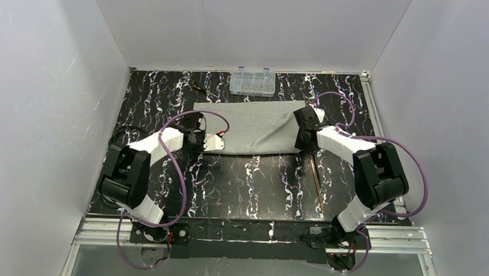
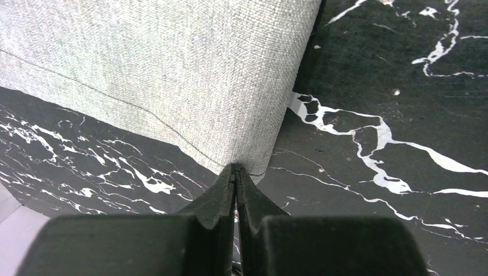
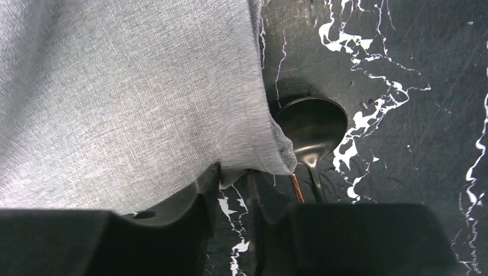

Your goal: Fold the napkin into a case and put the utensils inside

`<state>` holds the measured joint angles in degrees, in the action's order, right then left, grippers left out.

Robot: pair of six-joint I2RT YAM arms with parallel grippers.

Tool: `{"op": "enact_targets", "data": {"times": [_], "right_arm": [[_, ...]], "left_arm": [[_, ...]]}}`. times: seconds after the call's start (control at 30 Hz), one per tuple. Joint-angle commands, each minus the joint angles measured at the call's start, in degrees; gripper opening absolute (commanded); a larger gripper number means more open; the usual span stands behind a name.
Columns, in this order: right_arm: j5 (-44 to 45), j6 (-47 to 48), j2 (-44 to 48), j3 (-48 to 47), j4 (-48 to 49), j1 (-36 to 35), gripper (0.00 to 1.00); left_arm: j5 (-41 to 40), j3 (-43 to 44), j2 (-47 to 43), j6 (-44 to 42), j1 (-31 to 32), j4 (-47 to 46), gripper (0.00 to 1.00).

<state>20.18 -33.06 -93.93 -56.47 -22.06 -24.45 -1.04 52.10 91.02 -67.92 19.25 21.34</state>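
Note:
The light-grey napkin point(image 1: 255, 126) lies folded into a wide band at the table's middle. My left gripper point(image 1: 200, 139) is at its near left corner. In the left wrist view the jaws point(image 2: 236, 168) are shut on that corner of the napkin point(image 2: 172, 69). My right gripper point(image 1: 303, 140) is at the napkin's near right corner. In the right wrist view the jaws point(image 3: 233, 172) stand a little apart, with the napkin's point(image 3: 115, 103) raised edge between the tips and draped over the right finger. The copper-brown utensils point(image 1: 317, 177) lie just right of it, and the dark spoon head point(image 3: 311, 123) peeks out beside the cloth.
A clear plastic compartment box point(image 1: 252, 81) stands at the back, just beyond the napkin. A short screwdriver point(image 1: 202, 87) lies at the back left. White walls close in the black marbled table point(image 1: 246, 181) on three sides.

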Motion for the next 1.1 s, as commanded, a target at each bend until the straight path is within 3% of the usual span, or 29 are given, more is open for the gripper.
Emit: {"op": "enact_targets", "data": {"times": [0.0,0.07,0.1,0.57,0.67,0.83,0.87,0.93,1.07], "right_arm": [[2.2,-1.1,0.6,1.0,1.9,0.1,0.21],[2.0,-1.5,1.5,1.9,1.7,0.0,0.05],[1.8,-1.6,2.4,2.4,1.5,0.0,0.01],[-3.8,-5.6,17.4,14.3,-5.1,-5.2,0.01],[-3.8,-6.6,17.8,15.7,-5.9,-6.3,0.01],[-2.7,-6.7,17.6,15.0,-6.1,-6.3,0.01],[-2.6,-6.7,17.4,14.5,-6.2,-6.4,0.01],[-2.5,-6.3,16.9,13.4,-6.3,-6.4,0.01],[-2.3,-5.4,16.2,11.5,-6.5,-6.3,0.01]], "left_arm": [[0.4,-1.8,-3.2,-1.9,0.2,2.0,0.00],[1.9,-2.2,-5.0,-2.4,0.2,4.5,0.00],[3.1,-2.3,-5.9,-2.6,0.2,5.7,0.00],[6.1,-7.0,-14.8,-4.6,0.2,12.9,0.00],[6.8,-8.3,-17.2,-3.6,0.2,9.6,0.01],[7.8,-6.3,-15.5,-3.1,0.2,5.2,0.33],[8.2,-5.6,-14.6,-3.3,0.2,4.7,0.49],[8.2,-4.6,-12.7,-3.9,0.2,2.4,0.64],[6.6,-1.4,-6.9,-6.2,0.2,1.7,0.65]]}}
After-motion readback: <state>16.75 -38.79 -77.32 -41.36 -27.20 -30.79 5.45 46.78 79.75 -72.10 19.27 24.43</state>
